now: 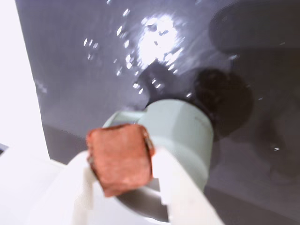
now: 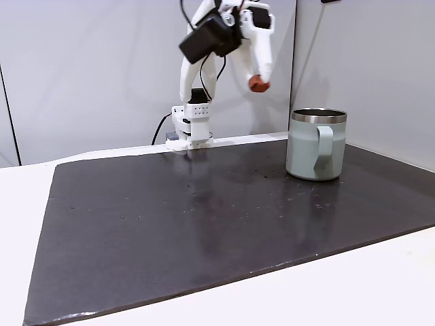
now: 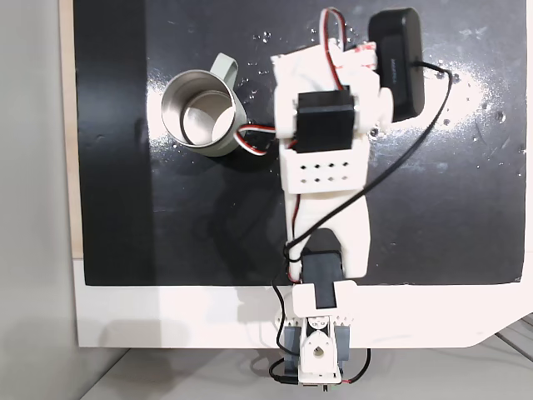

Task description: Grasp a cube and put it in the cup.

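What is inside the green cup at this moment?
Seen from above in a fixed view, the cup holds nothing: only its bare steel floor shows. The cube is held in the gripper, up in the air beside the cup.

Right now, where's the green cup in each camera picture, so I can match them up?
Wrist view: the cup sits centre-right, just behind the cube held in the gripper.
A fixed view, from the side: the cup stands right of centre on the dark mat.
A fixed view, from above: the cup is upper left, its opening facing the camera.
Shared landmark: the dark mat.
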`<state>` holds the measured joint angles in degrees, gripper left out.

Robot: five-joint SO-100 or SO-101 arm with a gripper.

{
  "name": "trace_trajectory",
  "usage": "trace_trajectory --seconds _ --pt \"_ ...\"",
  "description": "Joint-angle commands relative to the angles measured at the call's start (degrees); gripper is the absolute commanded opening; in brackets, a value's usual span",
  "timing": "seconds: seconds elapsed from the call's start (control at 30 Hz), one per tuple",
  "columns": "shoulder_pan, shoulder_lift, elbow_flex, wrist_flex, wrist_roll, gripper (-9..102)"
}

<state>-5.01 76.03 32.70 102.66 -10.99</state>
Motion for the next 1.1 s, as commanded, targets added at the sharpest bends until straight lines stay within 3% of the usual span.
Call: trace_trajectory --seconds 0.0,0.53,0.9,1.07 --pt "-5.4 -2.8 -9.1 0.4 0.6 4" --pt "-22.1 -8.4 -9.1 0.5 -0.4 3" --pt "-24.4 -4.6 -2.1 0.6 -1.0 4" --pt "-23.9 -2.9 -0.3 0.6 0.1 21"
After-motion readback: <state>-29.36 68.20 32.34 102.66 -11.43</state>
